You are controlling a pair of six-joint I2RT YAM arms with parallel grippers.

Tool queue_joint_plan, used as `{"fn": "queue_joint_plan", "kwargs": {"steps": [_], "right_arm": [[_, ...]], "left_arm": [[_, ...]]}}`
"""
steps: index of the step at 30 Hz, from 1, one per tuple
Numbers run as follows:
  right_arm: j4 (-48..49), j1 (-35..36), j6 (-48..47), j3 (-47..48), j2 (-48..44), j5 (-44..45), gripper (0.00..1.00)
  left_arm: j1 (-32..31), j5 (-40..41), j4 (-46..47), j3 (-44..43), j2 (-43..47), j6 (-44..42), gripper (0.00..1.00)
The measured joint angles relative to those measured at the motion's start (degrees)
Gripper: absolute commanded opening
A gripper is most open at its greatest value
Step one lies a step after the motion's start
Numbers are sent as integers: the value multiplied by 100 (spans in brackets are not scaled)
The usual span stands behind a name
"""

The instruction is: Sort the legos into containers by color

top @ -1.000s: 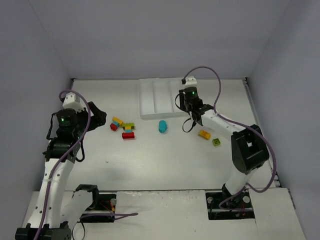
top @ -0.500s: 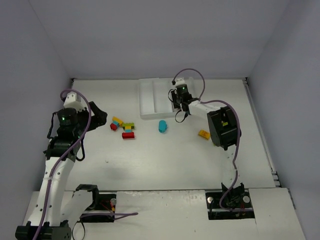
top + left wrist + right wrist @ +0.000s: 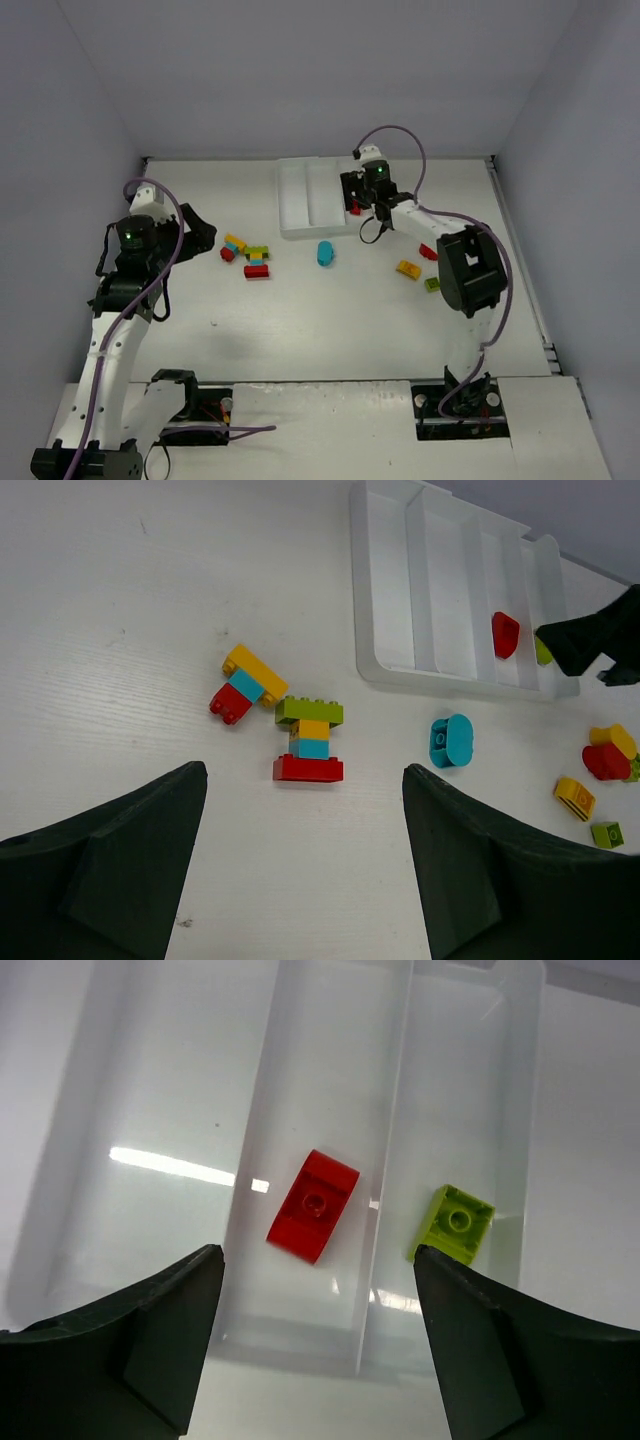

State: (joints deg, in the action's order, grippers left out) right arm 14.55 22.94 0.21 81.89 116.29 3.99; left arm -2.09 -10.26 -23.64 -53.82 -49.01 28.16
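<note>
Right pincer (image 3: 315, 1256), wide apart and empty, hangs over the tray (image 3: 296, 200), where a red brick (image 3: 313, 1205) and a lime brick (image 3: 455, 1222) lie in neighbouring compartments. Left pincer (image 3: 303, 770) is likewise spread, holding nothing.

White surface between pale walls
The matte white surface (image 3: 300, 320) fills the middle of the top view. A plain grey-lilac back wall (image 3: 320, 70) closes its upper edge, with a left wall (image 3: 60, 150) and a right wall (image 3: 585, 150) beside. A small dark speck (image 3: 213, 322) lies at lower left.
</note>
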Motion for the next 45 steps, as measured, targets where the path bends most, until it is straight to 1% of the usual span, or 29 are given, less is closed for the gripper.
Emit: {"fn": "queue_joint_plan", "kwargs": {"steps": [2,4,7,10,14,18,26,29,31,32,33,34,35,37,38,40,45], "right_arm": [[-26,52,181,-348,-553,15,78],[-46,199,404,-667,-1082,74,87],[-101,570,846,-1051,-1648,229,89],[-170,953,1460,-1449,-1906,310,90],[-369,1355,2223,-1845,-1886,525,91],[-455,1558,2719,-1910,-1644,693,89],[-442,1655,2977,-1882,-833,758,85],[-404,1687,2975,-1775,-638,789,82],[-352,1690,2977,-1672,-566,796,77],[-323,1690,2975,-1644,-535,800,71],[-317,1690,2966,-1611,-507,802,67],[-297,1690,2973,-1585,-476,804,61],[-278,1690,2955,-1572,-448,809,45],[-260,1690,2916,-1565,-400,844,26],[-219,1690,2905,-1558,-393,887,10],[-188,1692,2863,-1545,-393,914,1],[-227,1690,2538,-1534,-446,999,0]], "left_arm": [[0,0,0,0,0,-2,73],[0,0,0,0,0,-2,73],[0,-2,0,0,0,-2,73],[0,-2,0,0,0,-2,73],[0,0,-2,0,0,0,73],[0,-11,-4,0,0,0,73],[0,-44,-2,0,0,4,73],[0,-46,-2,0,0,11,73],[0,-46,-4,0,0,22,73],[0,-48,-2,0,0,26,73],[0,-48,-4,0,0,37,73],[0,-48,-2,0,0,42,73],[0,-46,-4,0,0,46,73],[0,-48,-4,0,0,50,73],[0,-48,-4,0,0,55,73],[0,-48,-4,0,0,57,73],[0,-68,-4,0,0,61,73]]}}
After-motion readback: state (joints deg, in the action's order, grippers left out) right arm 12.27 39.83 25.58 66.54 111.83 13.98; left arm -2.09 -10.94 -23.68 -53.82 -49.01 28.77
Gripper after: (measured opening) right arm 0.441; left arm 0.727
